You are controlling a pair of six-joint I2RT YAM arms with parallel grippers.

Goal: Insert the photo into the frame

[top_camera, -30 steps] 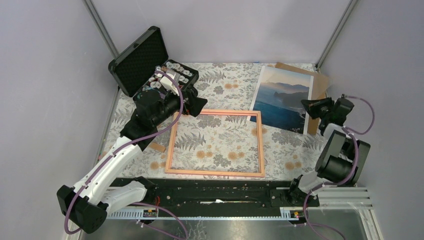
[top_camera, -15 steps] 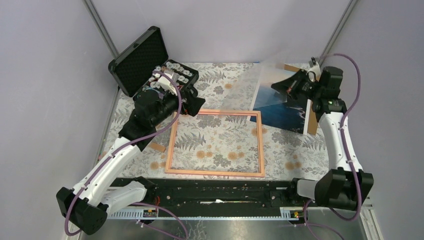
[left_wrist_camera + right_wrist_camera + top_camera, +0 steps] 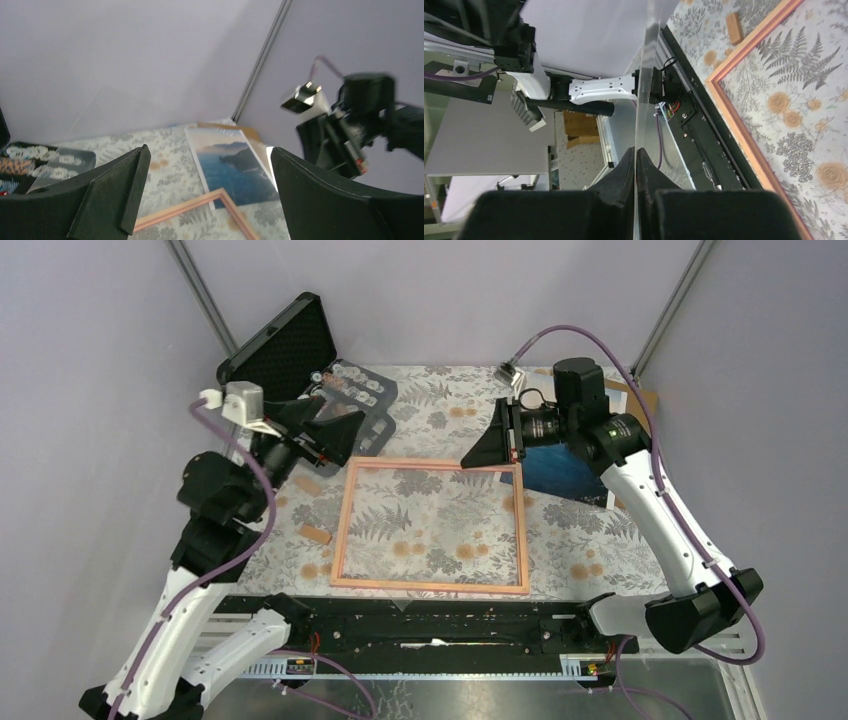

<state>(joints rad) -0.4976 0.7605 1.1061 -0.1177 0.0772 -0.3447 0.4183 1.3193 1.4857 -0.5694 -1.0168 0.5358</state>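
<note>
The frame, a thin pinkish-orange border, lies flat mid-table; it also shows in the left wrist view and the right wrist view. The photo, a blue sea-and-mountain print, lies face up behind the frame's far right corner, partly under my right arm, and shows in the left wrist view. My right gripper hovers over that corner, shut on the edge of a clear pane that I see edge-on. My left gripper is raised by the frame's far left corner, wide open and empty.
An open black foam-lined case with small parts stands at the back left. A brown backing board lies under the photo at the back right. Two small wooden blocks lie left of the frame. A black rail runs along the near edge.
My right arm swung from the right side across the photo to the frame's far right corner, carrying the clear pane. My left arm rose and drew back to the left.
</note>
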